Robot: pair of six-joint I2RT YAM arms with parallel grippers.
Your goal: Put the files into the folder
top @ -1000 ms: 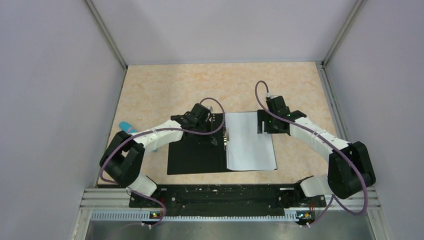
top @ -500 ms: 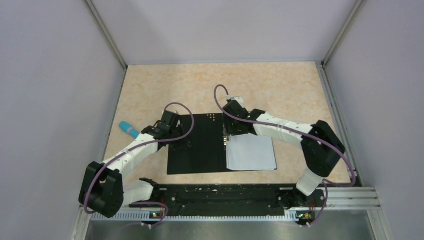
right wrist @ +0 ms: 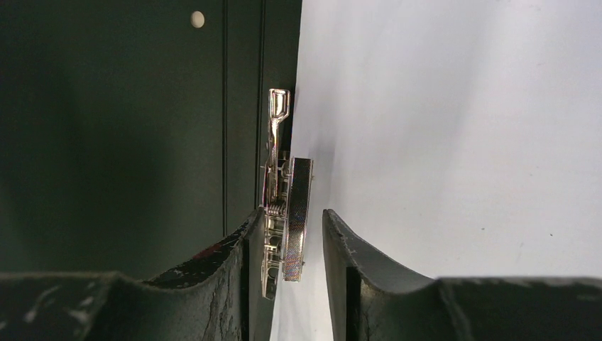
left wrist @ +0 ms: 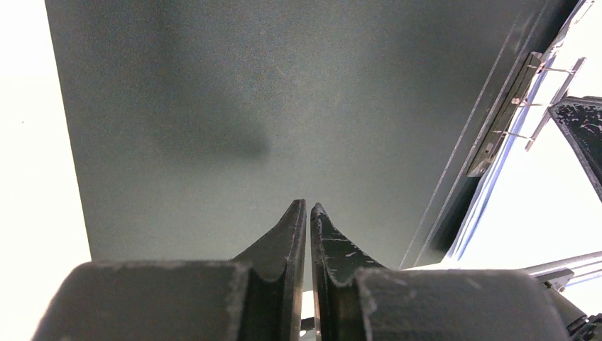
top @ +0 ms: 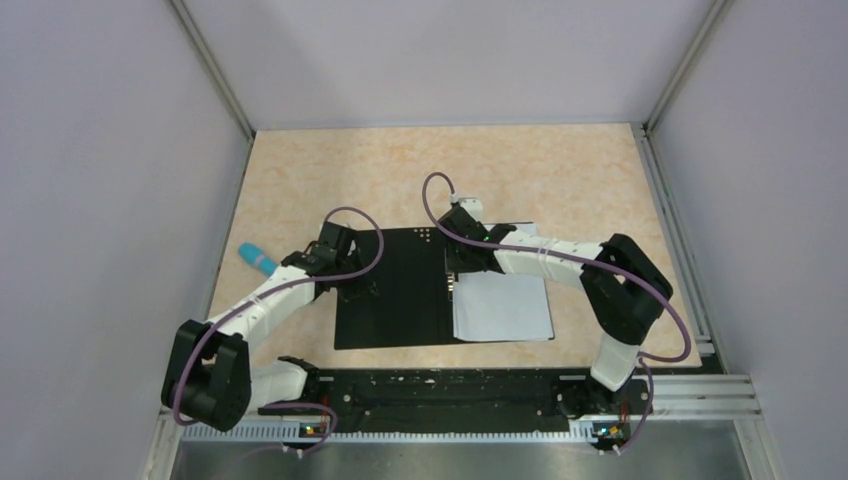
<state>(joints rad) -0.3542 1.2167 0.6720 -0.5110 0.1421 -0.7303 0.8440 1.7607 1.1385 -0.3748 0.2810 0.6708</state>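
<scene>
The folder [top: 395, 290] lies open on the table, matte black inside. The files [top: 505, 305], white sheets, lie on its right half. My left gripper [top: 358, 290] is shut and empty, low over the black left half [left wrist: 248, 106]; its closed tips [left wrist: 307, 206] point at the cover. My right gripper [top: 455, 268] is at the spine. In the right wrist view it [right wrist: 291, 217] is open, its jaws either side of the metal spine clip [right wrist: 284, 192], with the files [right wrist: 454, 128] to the right. The clip also shows in the left wrist view [left wrist: 507, 114].
A small blue object [top: 258, 258] lies on the table left of the folder, beside my left arm. Grey walls close in the table on the left, back and right. A black rail [top: 440, 390] runs along the near edge.
My left gripper has moved from beside the spine's middle leftward across the folder's left half. My right gripper has moved from the sheets' far right corner to the spine clip.
</scene>
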